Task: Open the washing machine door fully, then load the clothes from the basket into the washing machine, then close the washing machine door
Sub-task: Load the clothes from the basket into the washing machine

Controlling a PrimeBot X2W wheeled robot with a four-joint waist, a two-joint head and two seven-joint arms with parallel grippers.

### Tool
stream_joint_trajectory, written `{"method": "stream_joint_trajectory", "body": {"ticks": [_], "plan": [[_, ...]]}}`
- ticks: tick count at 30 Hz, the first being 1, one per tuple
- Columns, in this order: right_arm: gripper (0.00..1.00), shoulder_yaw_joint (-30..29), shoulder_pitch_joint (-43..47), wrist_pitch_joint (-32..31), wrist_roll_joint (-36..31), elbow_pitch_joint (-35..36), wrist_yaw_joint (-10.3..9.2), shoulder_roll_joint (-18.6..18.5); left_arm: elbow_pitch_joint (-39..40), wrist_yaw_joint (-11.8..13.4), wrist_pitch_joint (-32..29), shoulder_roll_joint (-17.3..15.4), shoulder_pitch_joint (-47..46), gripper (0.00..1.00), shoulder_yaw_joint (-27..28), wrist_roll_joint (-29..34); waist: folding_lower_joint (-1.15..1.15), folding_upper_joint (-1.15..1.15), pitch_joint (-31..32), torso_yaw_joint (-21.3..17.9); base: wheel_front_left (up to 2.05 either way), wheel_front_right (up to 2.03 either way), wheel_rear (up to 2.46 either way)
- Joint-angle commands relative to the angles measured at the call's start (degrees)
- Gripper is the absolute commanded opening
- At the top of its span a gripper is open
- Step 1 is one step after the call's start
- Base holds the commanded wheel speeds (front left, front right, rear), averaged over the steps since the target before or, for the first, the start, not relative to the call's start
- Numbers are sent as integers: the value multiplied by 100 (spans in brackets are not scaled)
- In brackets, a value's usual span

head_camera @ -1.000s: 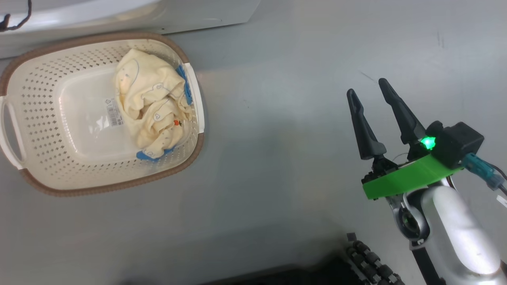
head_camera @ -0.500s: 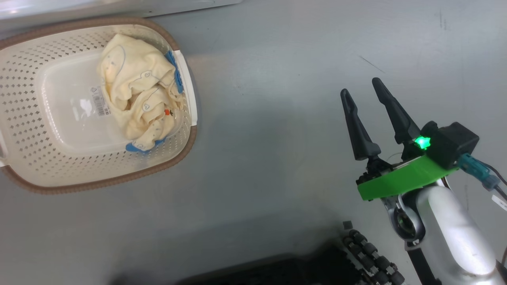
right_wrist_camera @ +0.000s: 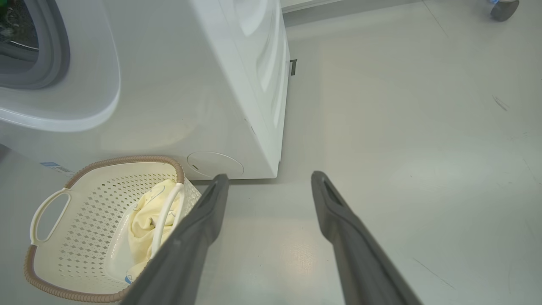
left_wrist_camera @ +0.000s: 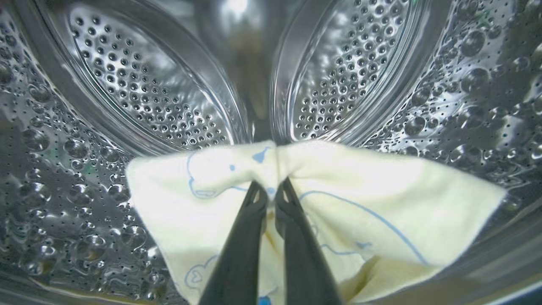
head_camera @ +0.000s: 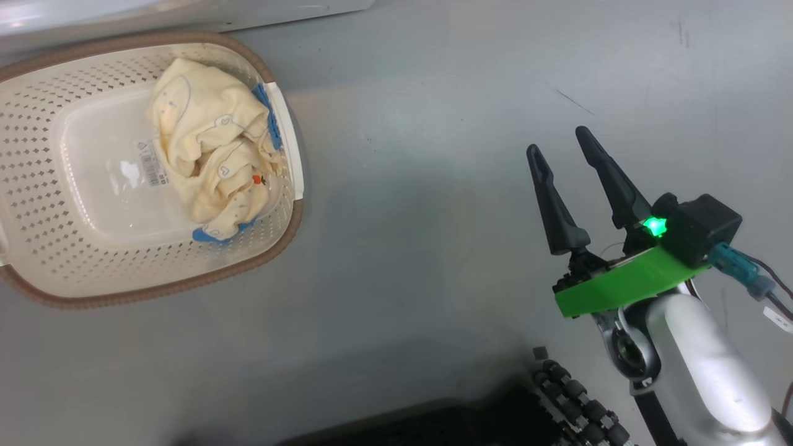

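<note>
— Head view?
— The right gripper (head_camera: 557,142) hangs over the floor (head_camera: 433,186), fingers spread, empty. The clothes (head_camera: 210,155) lie bunched at the right end of the basket (head_camera: 291,229).
— Left wrist view?
— The left gripper (left_wrist_camera: 271,185) is pinched shut on one garment (left_wrist_camera: 381,190) inside the drum (left_wrist_camera: 148,97), probably for release there.
— Right wrist view?
— The washing machine (right_wrist_camera: 190,84) stands just behind the basket, which keeps transfers short.

No legible text. Sticker (head_camera: 150,171) on basket (head_camera: 37,186) base: barcode, print too small to read. Blue label (right_wrist_camera: 57,168) on washer (right_wrist_camera: 190,84): unreadable.
</note>
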State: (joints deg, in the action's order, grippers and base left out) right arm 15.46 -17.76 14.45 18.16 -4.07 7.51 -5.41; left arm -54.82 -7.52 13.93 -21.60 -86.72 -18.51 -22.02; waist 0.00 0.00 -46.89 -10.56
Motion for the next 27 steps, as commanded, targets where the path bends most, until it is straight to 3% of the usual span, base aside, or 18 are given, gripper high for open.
{"method": "stream_joint_trajectory", "body": {"ticks": [1, 11, 12, 13, 27], "plan": [[100, 123, 257, 55, 36, 123, -2, -34, 29, 5, -63, -245, -141, 0, 9, -90, 0, 0, 5, -11, 0, 0, 0], [100, 148, 246, 55, 41, 92, -2, -34, -368, 4, -294, -302, -341, 0, -431, -536, 0, 0, 75, -22, 0, 0, 0], [100, 149, 243, 55, 43, 90, -2, -32, -390, 4, -262, -313, -361, 4, -447, -560, 0, 0, 79, -22, 0, 0, 0], [100, 148, 240, 55, 42, 88, -2, -32, -425, 4, -237, -317, -376, 100, -451, -592, 0, 0, 85, -20, 0, 0, 0], [100, 36, 161, 55, 61, 49, -2, -33, -717, 4, 45, -172, -266, 100, -571, -763, 0, 0, 304, 97, 0, 0, 0]]}}
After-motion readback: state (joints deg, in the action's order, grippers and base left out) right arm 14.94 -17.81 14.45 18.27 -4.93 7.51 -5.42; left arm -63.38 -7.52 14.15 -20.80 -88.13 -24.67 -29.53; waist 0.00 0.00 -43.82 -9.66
